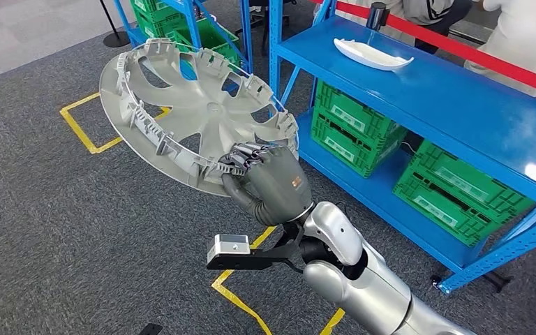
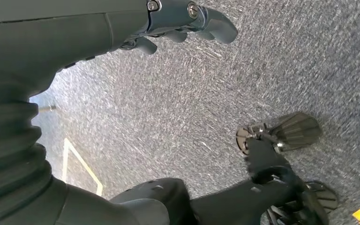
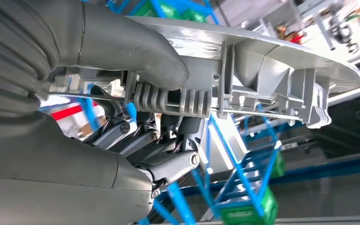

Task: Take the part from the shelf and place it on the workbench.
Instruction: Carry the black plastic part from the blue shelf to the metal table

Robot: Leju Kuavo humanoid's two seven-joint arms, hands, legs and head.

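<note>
The part is a large silver-grey wheel cover (image 1: 195, 112) with ribbed clips round its rim, held up in the air, tilted, over the grey carpet. My right hand (image 1: 269, 183) grips its near rim; in the right wrist view the thumb (image 3: 136, 51) lies on one face of the wheel cover (image 3: 262, 61) and the dark fingers (image 3: 168, 164) curl under the rim. My left hand (image 2: 187, 21) hangs over the carpet, fingers loosely curled, holding nothing. The blue shelf (image 1: 419, 91) stands to the right of the cover.
A white curved part (image 1: 371, 54) lies on the blue shelf top. Green crates (image 1: 460, 192) sit on its lower level. A second blue rack (image 1: 188, 21) with green crates stands behind. Yellow floor tape (image 1: 87, 132) marks the carpet. People stand behind a red bar (image 1: 460, 49).
</note>
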